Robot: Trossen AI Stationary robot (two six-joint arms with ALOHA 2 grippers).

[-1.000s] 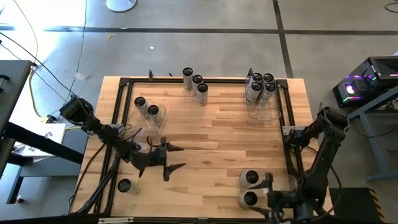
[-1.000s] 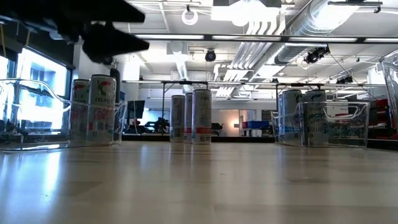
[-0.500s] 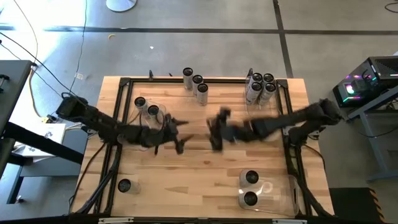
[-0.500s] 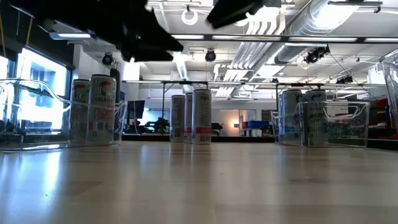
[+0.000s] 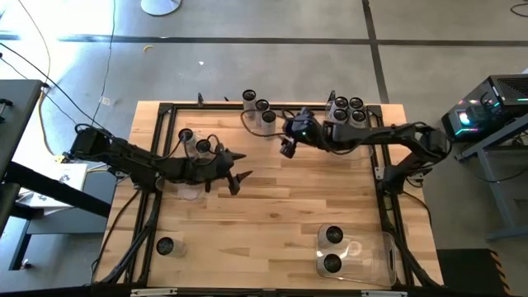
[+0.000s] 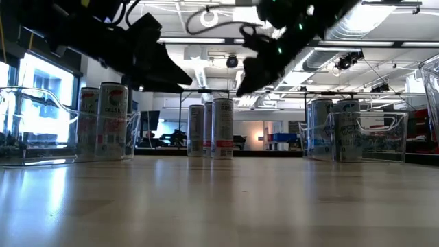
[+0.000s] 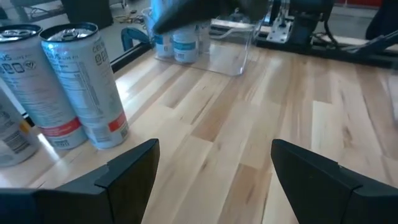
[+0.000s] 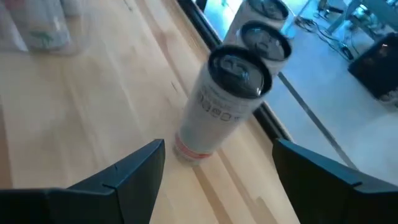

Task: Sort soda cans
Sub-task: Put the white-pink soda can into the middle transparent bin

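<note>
Nearest soda can (image 8: 227, 99) judged light, thin-walled, slippery; take it mid-body. Right pincer (image 8: 217, 165) stands apart, empty; left pincer (image 7: 214, 165) apart, empty over the tabletop (image 5: 305, 198)

Overhead, tabletop-level and two wrist cameras, all sharing the table (image 5: 289, 206).

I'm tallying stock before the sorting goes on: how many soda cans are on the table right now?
12 soda cans: three loose at the far edge, four in the far-right bin, two far-left, two near-right, one near-left. Arms may hide others.
</note>
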